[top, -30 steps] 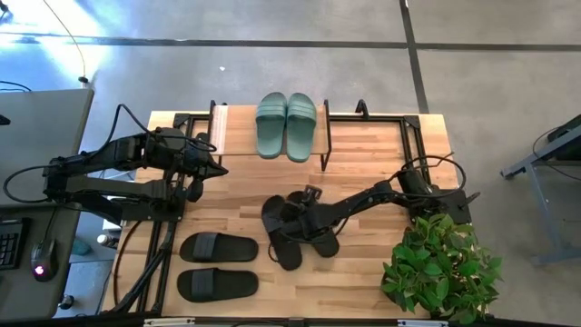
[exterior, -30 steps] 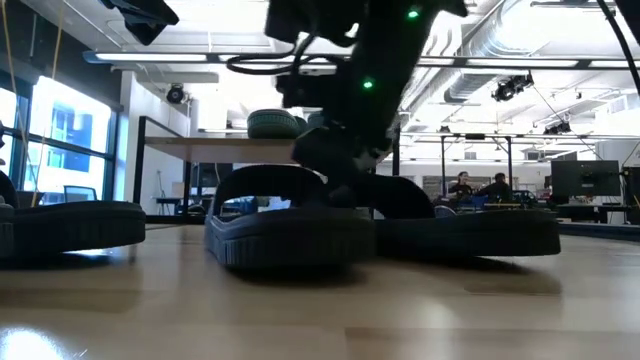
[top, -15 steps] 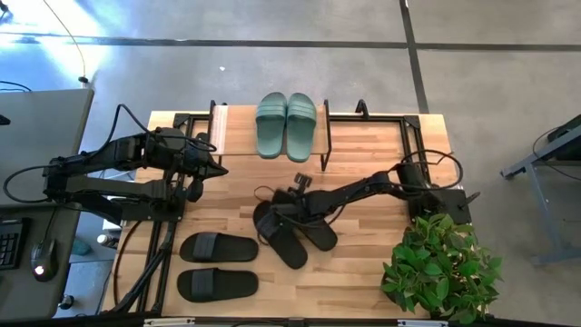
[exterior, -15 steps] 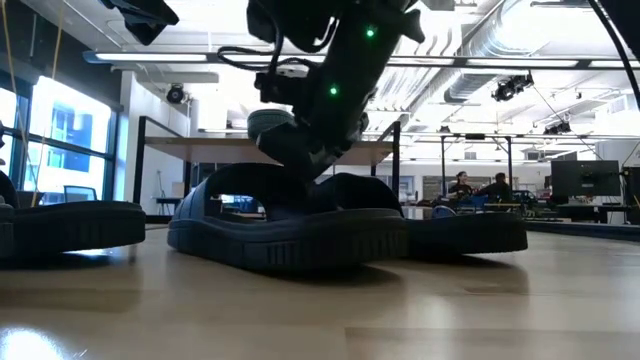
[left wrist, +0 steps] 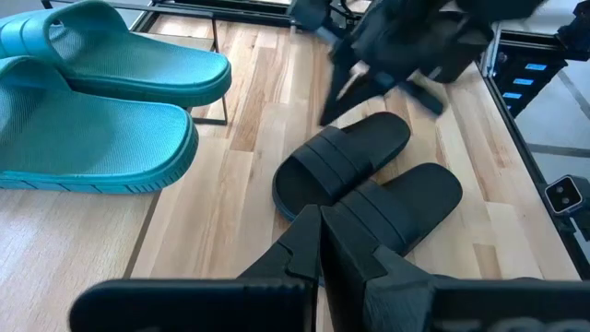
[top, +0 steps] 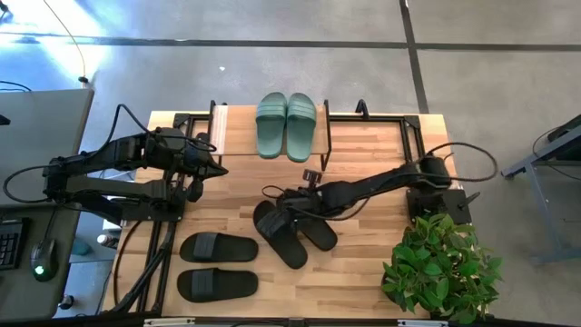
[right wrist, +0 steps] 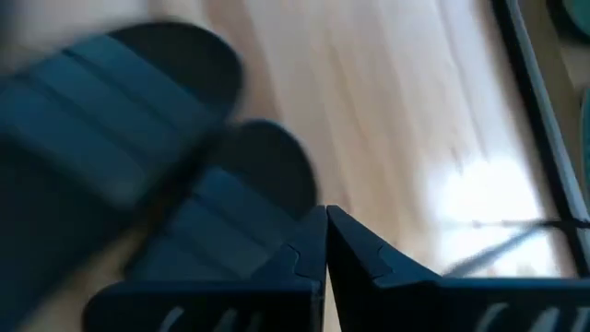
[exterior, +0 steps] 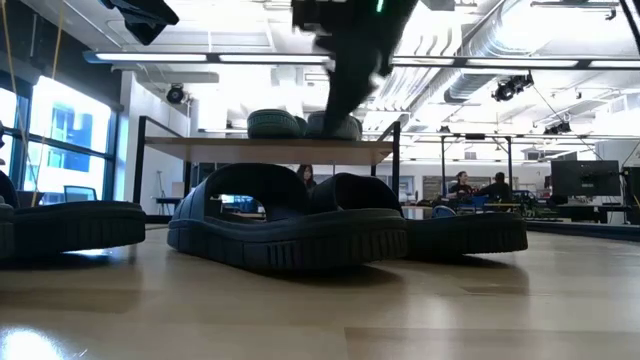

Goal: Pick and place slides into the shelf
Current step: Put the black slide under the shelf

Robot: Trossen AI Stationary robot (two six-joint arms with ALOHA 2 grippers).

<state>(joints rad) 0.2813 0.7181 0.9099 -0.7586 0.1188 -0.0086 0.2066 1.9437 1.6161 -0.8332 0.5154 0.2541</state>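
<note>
- Looking down from above, the right gripper point(top: 283, 195) hangs over the middle of the table point(top: 381, 272), just beside the far ends of a black pair of slides point(top: 292, 230) that lies angled and partly overlapped; it holds nothing I can make out. The sage-green pair point(top: 286, 125) sits side by side on the shelf point(top: 234, 116) at the table's far edge. A second black pair point(top: 218, 264) lies near the front left corner. The left gripper point(top: 218, 169) waits over the left side, short of the shelf. A potted plant point(top: 440, 268) stands at the front right corner.
- Level with the table top, the angled black slides point(exterior: 290, 225) rest flat on the wood, and the right arm point(exterior: 350, 50) is raised clear above them, not touching. The green pair point(exterior: 300, 124) shows on the shelf board behind.
- Through the left wrist camera, that gripper's fingers point(left wrist: 318, 254) are pressed together, empty; beyond them lie the two black slides point(left wrist: 369, 180), with the right arm point(left wrist: 415, 41) above their far ends and the green slides point(left wrist: 92, 101) off to the side.
- Through the right wrist camera, its fingers point(right wrist: 327, 254) are closed tip to tip, with the black slides point(right wrist: 120, 148) blurred below, apart from them.
</note>
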